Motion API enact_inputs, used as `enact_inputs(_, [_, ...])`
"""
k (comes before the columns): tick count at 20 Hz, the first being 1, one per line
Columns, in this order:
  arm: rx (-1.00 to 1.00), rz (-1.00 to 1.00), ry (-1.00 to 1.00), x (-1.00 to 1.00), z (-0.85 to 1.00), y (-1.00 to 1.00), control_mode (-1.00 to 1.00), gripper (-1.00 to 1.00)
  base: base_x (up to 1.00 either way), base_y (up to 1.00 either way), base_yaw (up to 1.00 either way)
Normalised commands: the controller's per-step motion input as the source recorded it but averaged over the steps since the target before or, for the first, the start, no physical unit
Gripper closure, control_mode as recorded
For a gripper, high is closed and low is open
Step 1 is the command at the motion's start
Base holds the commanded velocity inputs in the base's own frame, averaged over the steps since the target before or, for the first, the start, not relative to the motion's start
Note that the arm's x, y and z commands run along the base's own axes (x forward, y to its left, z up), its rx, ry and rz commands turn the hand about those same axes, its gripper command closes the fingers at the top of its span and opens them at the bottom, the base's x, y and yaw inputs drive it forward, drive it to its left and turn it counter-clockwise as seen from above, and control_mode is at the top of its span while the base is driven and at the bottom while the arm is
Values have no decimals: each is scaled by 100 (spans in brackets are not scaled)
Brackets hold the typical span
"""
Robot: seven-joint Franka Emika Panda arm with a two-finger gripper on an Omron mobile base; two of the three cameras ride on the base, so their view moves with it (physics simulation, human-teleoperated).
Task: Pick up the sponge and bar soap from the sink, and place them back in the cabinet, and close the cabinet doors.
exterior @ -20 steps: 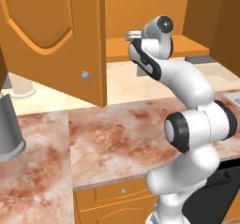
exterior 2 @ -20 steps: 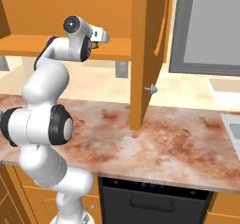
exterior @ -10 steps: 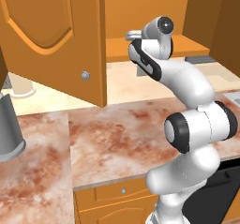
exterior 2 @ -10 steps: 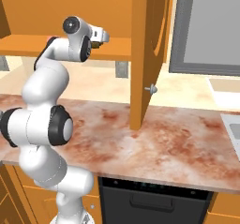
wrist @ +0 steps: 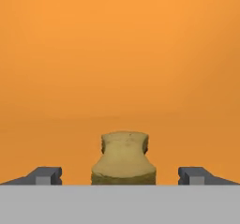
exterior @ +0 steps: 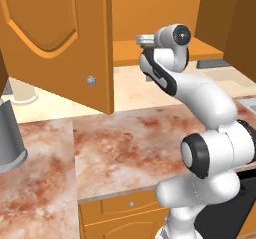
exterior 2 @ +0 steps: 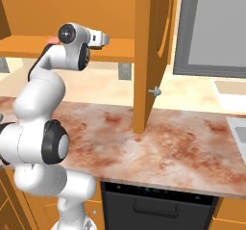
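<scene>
Mustard sponge [wrist: 123, 158] lies flat inside the cabinet [wrist: 122, 54], doors [exterior: 60, 43] open.

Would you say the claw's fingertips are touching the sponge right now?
Apart. In the hand view the sponge lies on the cabinet shelf between the claw tips, with orange shelf showing on both sides between it and each fingertip.

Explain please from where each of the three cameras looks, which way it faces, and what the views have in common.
Left base view: behind the arm's left, facing forward over the counter at the cabinet; arm rises at lower right.
Right base view: behind the arm's right, same counter and cabinet; arm at lower left.
Hand view: on the hand, facing along the open gripper at the sponge lying between the fingertips, on orange wood.
Both base views share the arm, the counter and the cabinet doors.
</scene>
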Motion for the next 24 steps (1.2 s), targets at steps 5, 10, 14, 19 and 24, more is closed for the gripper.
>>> enact_inputs(5, [0, 0, -21, -45, 0, 0, -100, -100, 0, 0, 0])
enact_inputs(10, [0, 0, -18, -48, 1, 0, -100, -100, 0, 0, 0])
enact_inputs(14, [0, 0, -12, -51, 10, 0, -100, -100, 0, 0, 0])
enact_inputs(19, [0, 0, -5, -44, 18, 0, -100, -100, 0, 0, 0])
enact_inputs(24, [0, 0, 0, -34, 27, 0, -100, -100, 0, 0, 0])
